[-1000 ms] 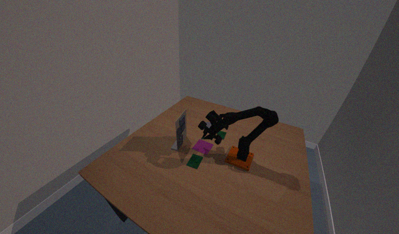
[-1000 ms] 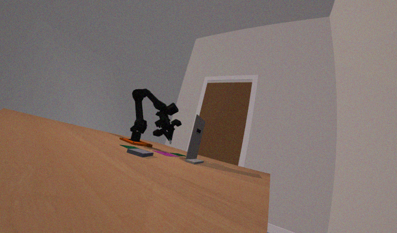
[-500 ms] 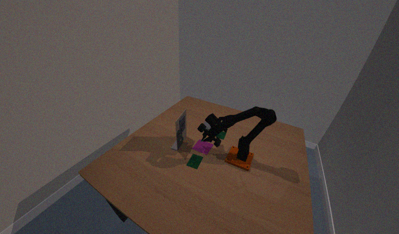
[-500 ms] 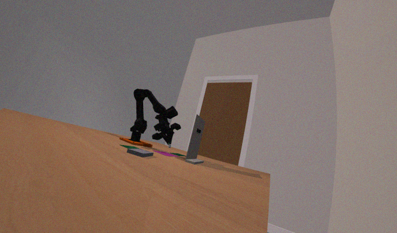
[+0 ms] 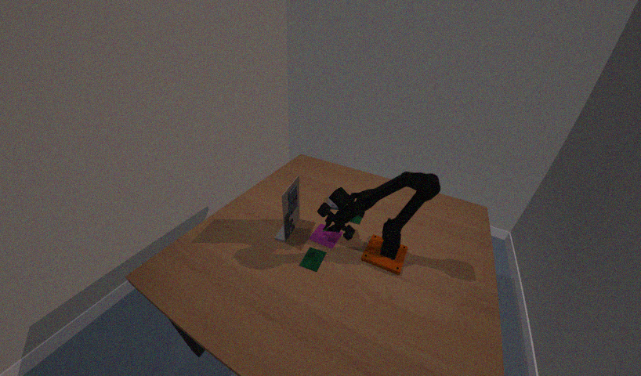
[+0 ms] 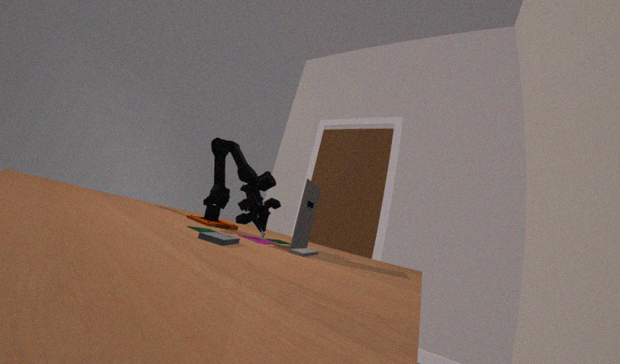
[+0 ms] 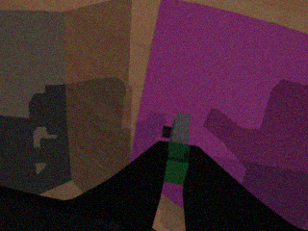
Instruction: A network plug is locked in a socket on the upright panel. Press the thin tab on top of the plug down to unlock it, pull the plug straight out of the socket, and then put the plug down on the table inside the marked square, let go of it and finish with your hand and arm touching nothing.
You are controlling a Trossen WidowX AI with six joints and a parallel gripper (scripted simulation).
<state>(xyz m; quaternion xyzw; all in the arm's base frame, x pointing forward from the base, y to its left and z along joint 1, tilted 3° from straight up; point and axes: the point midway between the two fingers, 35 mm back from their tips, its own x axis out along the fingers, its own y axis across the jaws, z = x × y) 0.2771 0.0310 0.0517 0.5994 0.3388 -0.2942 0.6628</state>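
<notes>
My gripper (image 5: 333, 226) (image 6: 261, 230) (image 7: 176, 153) is shut on the network plug (image 7: 181, 127), a small green piece with a grey tip that sticks out past the fingertips. The gripper points steeply down and holds the plug just above the magenta marked square (image 5: 324, 237) (image 6: 255, 240) (image 7: 225, 64), near the square's edge on the panel side. I cannot tell whether the plug touches the table. The upright grey panel (image 5: 291, 204) (image 6: 307, 214) (image 7: 26, 64) with its dark sockets stands just beyond the square, apart from the gripper.
Two green squares (image 5: 313, 258) (image 5: 357, 218) lie on the table either side of the magenta one. A flat grey block (image 6: 218, 238) lies near the front green square. The arm's orange base (image 5: 384, 257) (image 6: 211, 221) is close behind.
</notes>
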